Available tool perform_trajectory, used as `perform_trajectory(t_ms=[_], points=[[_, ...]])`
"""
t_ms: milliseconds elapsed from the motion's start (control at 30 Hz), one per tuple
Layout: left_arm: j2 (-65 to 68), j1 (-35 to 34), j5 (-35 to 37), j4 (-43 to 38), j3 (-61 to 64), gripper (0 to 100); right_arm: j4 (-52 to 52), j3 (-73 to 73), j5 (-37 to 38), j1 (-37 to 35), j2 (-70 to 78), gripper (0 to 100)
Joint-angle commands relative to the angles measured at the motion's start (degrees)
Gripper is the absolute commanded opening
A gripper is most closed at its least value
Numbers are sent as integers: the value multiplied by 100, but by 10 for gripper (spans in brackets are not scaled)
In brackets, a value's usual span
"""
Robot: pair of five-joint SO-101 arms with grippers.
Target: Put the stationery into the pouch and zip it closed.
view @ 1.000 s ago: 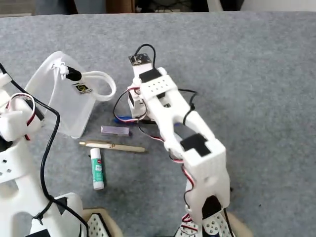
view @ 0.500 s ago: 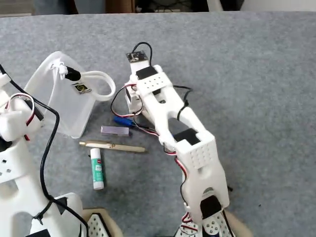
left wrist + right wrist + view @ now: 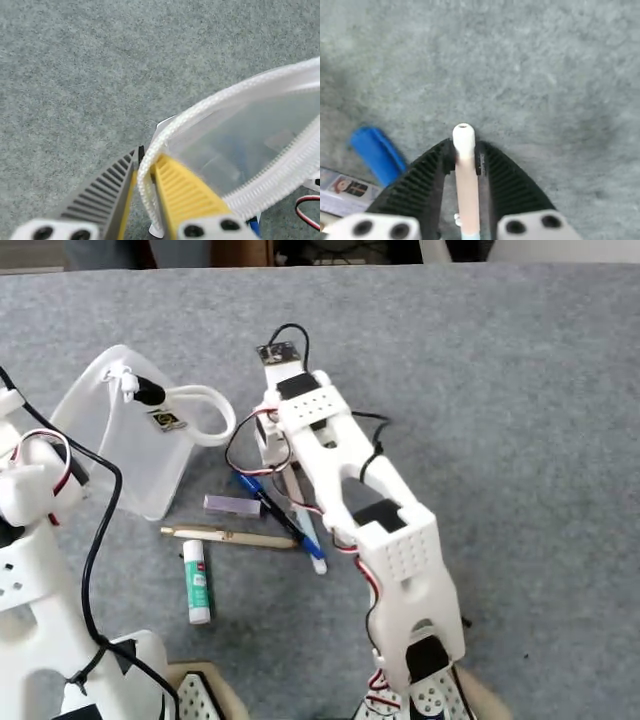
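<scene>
Looking from the wrists: right claw (image 3: 464, 148) clenches a pale pen (image 3: 466, 190); left claw (image 3: 147, 161) pinches the pouch (image 3: 225, 140) rim; overhead, a glue stick (image 3: 197, 582) lies on the worktop (image 3: 500, 390).

Grey, speckled, felt-like covering across the whole counter (image 3: 520, 390), flat and evenly lit, with soft, faint shadows. Same grey nap seen up close in the 2 wrist views, fibres mottled light and dark. Beyond the counter's far edge, 1 narrow strip of room: a brown wooden panel (image 3: 243, 251), a dark gap with black cables (image 3: 330, 252) just beside it, a pale surface (image 3: 560, 249) toward one end, a grey-blue patch (image 3: 110, 252) toward the other.
</scene>
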Motion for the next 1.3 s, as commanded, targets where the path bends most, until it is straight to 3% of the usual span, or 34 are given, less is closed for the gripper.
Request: perform_trajectory(t_ms=[0,233,833,1267], points=[[62,-66,-141,70,40,28,-53,-277,26,229,-101,12],[62,-31,-141,70,40,28,70,-277,44,484,-338,12],[53,734,-149,79,40,28,-53,-268,79,782,-3354,12],[53,734,-149,79,295,28,-686,-259,721,765,-5543,12]])
